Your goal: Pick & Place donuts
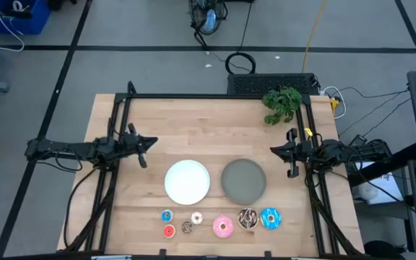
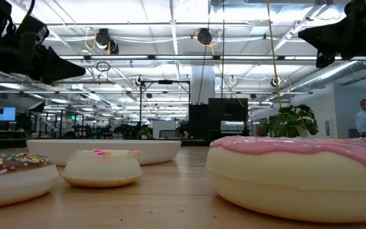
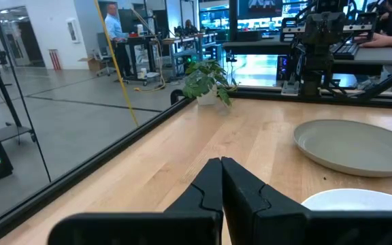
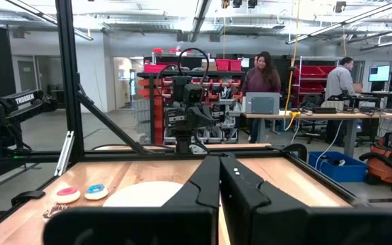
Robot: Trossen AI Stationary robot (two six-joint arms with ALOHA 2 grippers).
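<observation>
left pincer [image 1: 144, 150] closed, right pincer [image 1: 289, 153] closed, both arms raised

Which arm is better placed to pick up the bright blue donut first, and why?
Probably the right. The bright blue donut lies at the right end of the row, nearer the right gripper than the left gripper. Both are shut and empty, off at the table's sides.
</observation>
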